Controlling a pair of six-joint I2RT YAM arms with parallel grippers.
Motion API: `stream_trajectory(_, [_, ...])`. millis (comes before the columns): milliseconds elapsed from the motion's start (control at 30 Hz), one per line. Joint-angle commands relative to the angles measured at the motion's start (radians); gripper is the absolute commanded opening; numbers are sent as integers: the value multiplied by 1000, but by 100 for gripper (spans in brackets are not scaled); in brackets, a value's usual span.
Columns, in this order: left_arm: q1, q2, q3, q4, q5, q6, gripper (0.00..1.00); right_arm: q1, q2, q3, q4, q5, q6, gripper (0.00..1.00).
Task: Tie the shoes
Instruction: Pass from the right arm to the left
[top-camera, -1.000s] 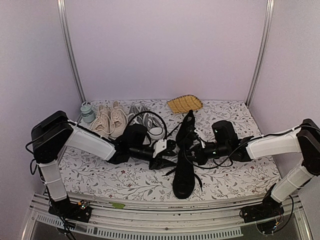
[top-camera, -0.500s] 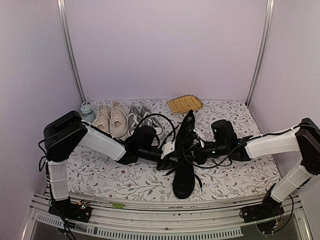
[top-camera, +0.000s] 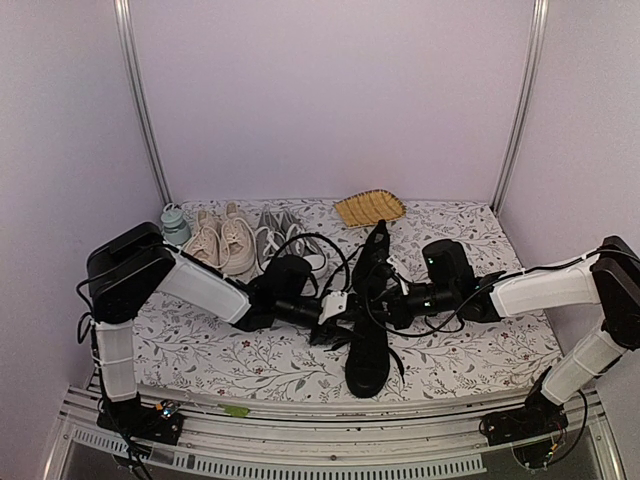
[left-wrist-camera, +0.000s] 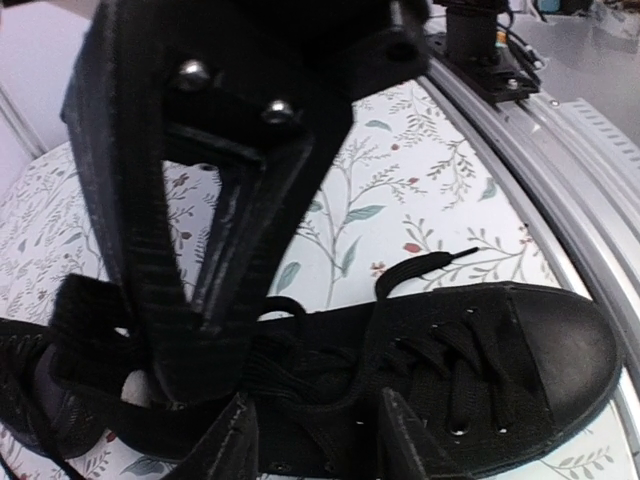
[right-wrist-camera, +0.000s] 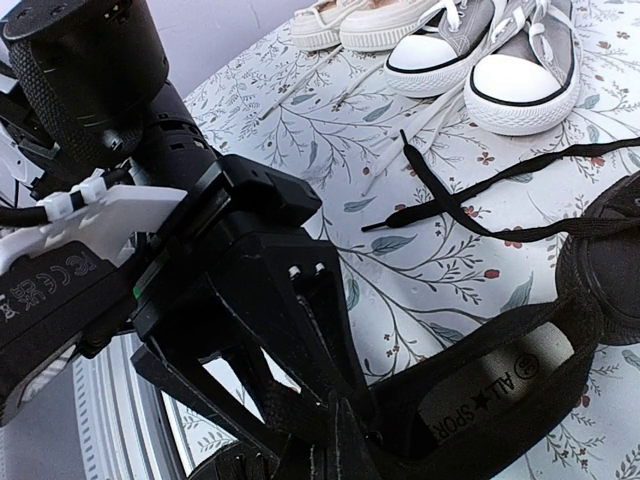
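Shoes (top-camera: 368, 355) lie in the middle of the table (top-camera: 480, 355), right gripper (right-wrist-camera: 335, 430) pinched together at one's rim, left gripper (left-wrist-camera: 200, 350) alongside with jaws still apart, so a tug may drag the shoe instead of tightening its lace (left-wrist-camera: 425, 266)

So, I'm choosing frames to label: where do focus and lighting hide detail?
Top external: sharp, evenly lit, but black canvas sneaker blends into dark arms. Left wrist: close black hardware blocks much; toe cap clear. Right wrist: grey white-toed sneakers crisp, foreground underexposed.
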Motion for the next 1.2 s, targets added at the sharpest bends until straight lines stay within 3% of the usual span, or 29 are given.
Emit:
stream_trajectory(0, [-22, 34, 8, 110, -120, -20, 38, -2, -10, 8, 20, -11, -4, 0])
stream_trajectory(167, [-31, 33, -16, 229, -138, -88, 29, -2, -21, 11, 17, -16, -3, 0])
stream_trajectory(533, [-42, 39, -1, 215, -114, -103, 22, -2, -23, 16, 2, -7, -2, 2])
stream_trajectory(667, [-53, 44, 5, 201, -113, -104, 10, -2, -14, 28, -15, -2, -2, 5])
stream_trajectory(733, [-54, 42, -2, 205, -116, -107, 0, -2, -16, 33, -29, 0, -1, 12])
stream_trajectory(1033, [-50, 20, -58, 242, -133, -118, 0, -61, -158, 56, -163, -47, 7, 48])
stream_trajectory(1167, [-44, 17, -71, 269, -136, -131, 0, -117, -215, 14, -218, -79, 22, 55])
